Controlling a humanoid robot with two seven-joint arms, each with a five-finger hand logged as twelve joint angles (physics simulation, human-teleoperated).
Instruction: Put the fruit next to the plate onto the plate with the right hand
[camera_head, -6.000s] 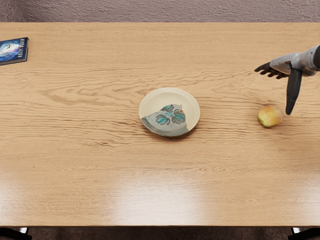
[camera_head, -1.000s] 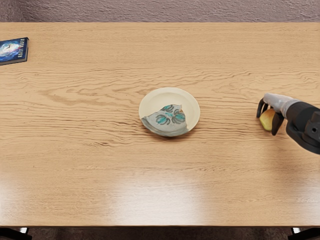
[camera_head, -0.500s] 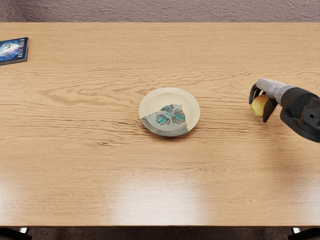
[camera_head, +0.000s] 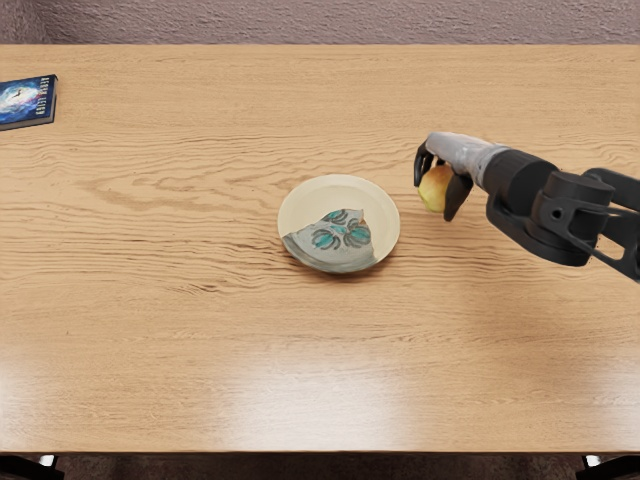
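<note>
Fruit (camera_head: 434, 188) held near plate (camera_head: 312, 198) rim.

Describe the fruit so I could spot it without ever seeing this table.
On the wooden table, find the round plate near the middle. Just right of it, the robot's right hand grips a small yellowish fruit. It is the only fruit and the only thing being held.

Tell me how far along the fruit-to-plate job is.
Done: the right hand has its fingers closed on the fruit. In hand: the fruit is held just right of the plate, not over it. Left: bring it over the plate and release.
</note>
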